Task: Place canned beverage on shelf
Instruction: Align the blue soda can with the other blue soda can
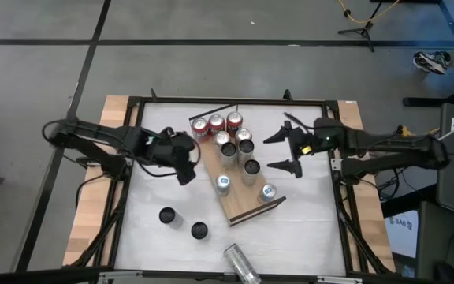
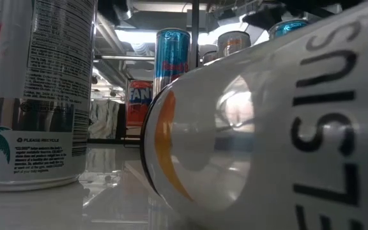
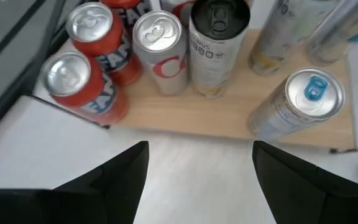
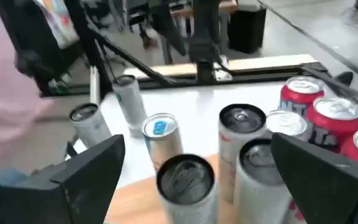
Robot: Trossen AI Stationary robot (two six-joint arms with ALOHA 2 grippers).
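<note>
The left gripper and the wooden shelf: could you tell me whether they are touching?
Apart. The left wrist view shows bare white tabletop between the open left gripper and the shelf's near edge; its fingers hold nothing.

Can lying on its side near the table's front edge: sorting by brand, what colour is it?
White-silver with black lettering; clearest in the low view.

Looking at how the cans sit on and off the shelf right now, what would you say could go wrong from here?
1. The shelf is already crowded with upright cans; another can pushed in may topple neighbours.
2. The open left gripper hovers beside that cluster and might clip one when moving.
3. The fallen can lies on its side at the table's front edge, so it may roll when grasped.
</note>
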